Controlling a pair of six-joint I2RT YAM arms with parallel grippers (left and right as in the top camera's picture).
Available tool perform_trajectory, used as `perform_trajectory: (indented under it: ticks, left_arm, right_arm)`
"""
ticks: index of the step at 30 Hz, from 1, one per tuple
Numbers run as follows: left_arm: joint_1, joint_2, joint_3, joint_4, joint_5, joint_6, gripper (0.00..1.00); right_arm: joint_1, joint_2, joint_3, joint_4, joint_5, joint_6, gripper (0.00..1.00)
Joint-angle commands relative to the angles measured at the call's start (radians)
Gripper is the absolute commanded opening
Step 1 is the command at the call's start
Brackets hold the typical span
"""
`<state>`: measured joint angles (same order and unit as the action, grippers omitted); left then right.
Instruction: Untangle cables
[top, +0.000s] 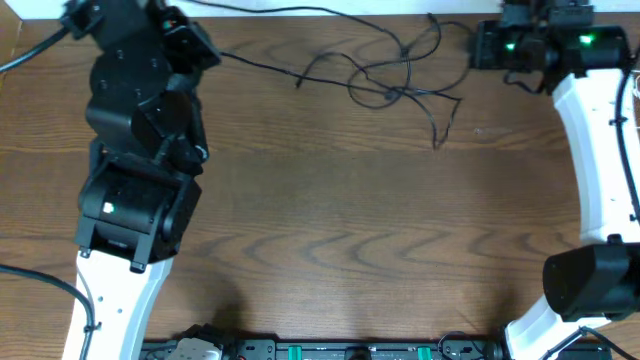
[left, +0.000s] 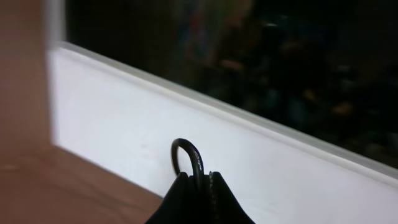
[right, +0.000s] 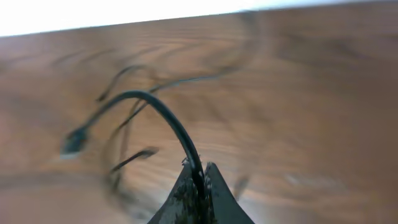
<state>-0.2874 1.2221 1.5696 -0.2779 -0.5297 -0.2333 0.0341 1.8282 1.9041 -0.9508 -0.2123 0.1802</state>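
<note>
The left gripper (left: 200, 178) is closed on a small loop of black cable (left: 196, 157), which is held up in front of the white border (left: 124, 124) behind the table. The right gripper (right: 200, 177) is clamped on an arched black strand (right: 165, 112). Between both grippers, the tangled cables (top: 395, 80) hang above the wooden table (top: 330, 220), at its far side.

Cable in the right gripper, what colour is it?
Black. The cable shows best in the right wrist view, arching out of the right gripper.
</note>
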Motion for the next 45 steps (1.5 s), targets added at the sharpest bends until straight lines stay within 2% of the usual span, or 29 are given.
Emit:
perform_trajectory:
  ticks: [1,7,15,17,19,25,26,30,36,41,45]
  left_arm:
    - [0.047,-0.008,0.001,-0.005,-0.111,0.076,0.07]
    - [0.109,-0.008,0.001,-0.013,-0.11,0.076,0.08]
    - [0.109,-0.008,0.001,0.019,-0.104,0.076,0.08]
    - [0.109,-0.008,0.001,0.026,-0.054,0.076,0.07]
    - [0.109,-0.008,0.001,0.025,-0.001,0.076,0.07]
    - [0.105,-0.008,0.001,0.024,0.113,0.056,0.07]
    - [0.105,-0.008,0.001,0.024,0.129,0.053,0.07]
    - [0.105,-0.008,0.001,0.025,0.156,0.051,0.08]
    - [0.105,-0.008,0.001,0.025,0.156,0.049,0.08]
    - [0.105,-0.008,0.001,0.025,0.156,0.049,0.07]
    - [0.105,-0.008,0.001,0.025,0.155,0.049,0.07]
  right_arm:
    - [-0.052,0.016,0.003,-0.028,0.192,0.113,0.01]
    - [-0.118,0.018,-0.002,-0.061,0.255,0.143,0.01]
    - [-0.138,0.042,-0.039,-0.101,0.278,0.145,0.01]
    - [-0.139,0.049,-0.063,-0.1,0.275,0.145,0.01]
    - [-0.132,0.06,-0.07,-0.087,0.222,0.11,0.06]
    - [-0.103,0.06,-0.064,-0.038,-0.113,-0.167,0.49]
    - [-0.098,0.06,-0.064,-0.033,-0.171,-0.195,0.53]
    - [-0.082,0.061,-0.064,-0.031,-0.306,-0.224,0.56]
    - [-0.021,0.063,-0.068,-0.039,-0.371,-0.307,0.63]
    - [0.064,0.086,-0.068,-0.095,-0.413,-0.435,0.68]
    - [0.132,0.112,-0.068,-0.184,-0.426,-0.594,0.72]
